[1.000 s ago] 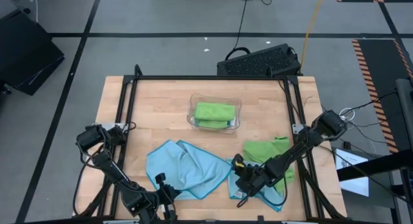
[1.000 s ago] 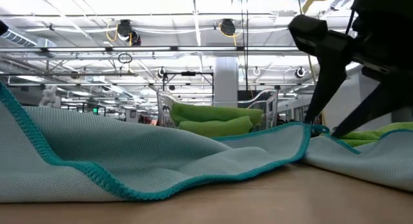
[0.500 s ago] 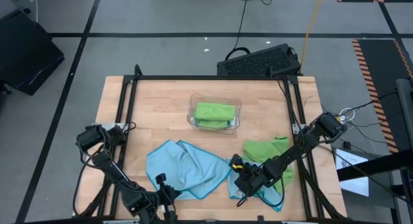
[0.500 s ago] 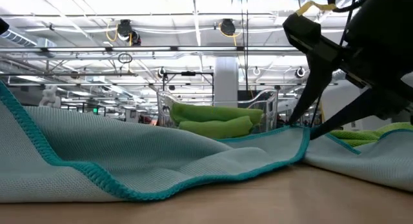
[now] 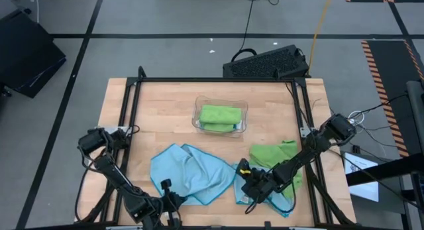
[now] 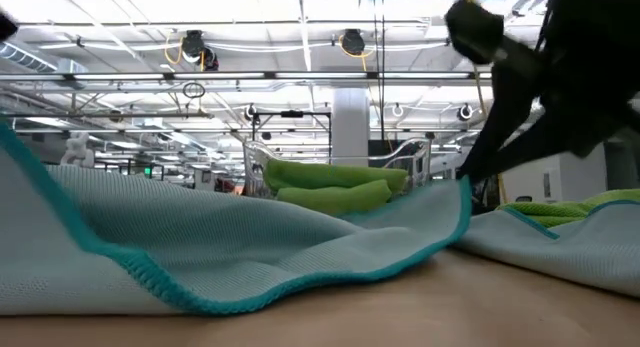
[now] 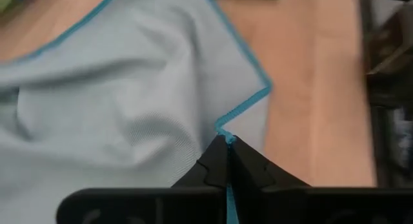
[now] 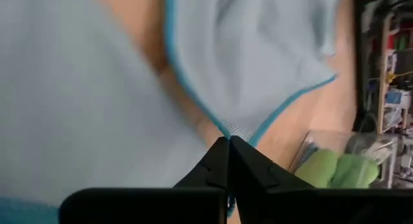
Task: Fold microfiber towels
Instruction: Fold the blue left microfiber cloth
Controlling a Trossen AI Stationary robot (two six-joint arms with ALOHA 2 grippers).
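Note:
A large light blue towel (image 5: 189, 173) lies crumpled at the table's near middle. My left gripper (image 5: 165, 191) is shut on its near left edge. My right gripper (image 5: 245, 182) is shut on its right corner, which shows raised in the low view (image 6: 462, 192). A second light blue towel (image 5: 268, 197) lies near right, partly over a lime green towel (image 5: 275, 156). Folded green towels (image 5: 220, 116) lie in a clear tray (image 5: 199, 120) at the table's middle. My left gripper pinches the towel's teal hem (image 7: 227, 137) between its two shut fingers, at a kink in the edge beside a corner. The cloth beyond it lies slack on the table. My right gripper pinches the towel's teal-edged corner (image 8: 230, 131) between its two shut fingers, slanting down from the table's right. The corner is lifted off the table (image 6: 464, 185), and the cloth sags from it to the wood.
A black frame (image 5: 132, 91) runs around the wooden table top. Bare wood (image 5: 159, 117) lies at the far left and between the tray and the towels. A dark box-like case sits beyond the far edge.
My right gripper has gone up a little with the blue towel's right corner, which now stands higher and steeper in the low view. The rest of the towel stays on the table.

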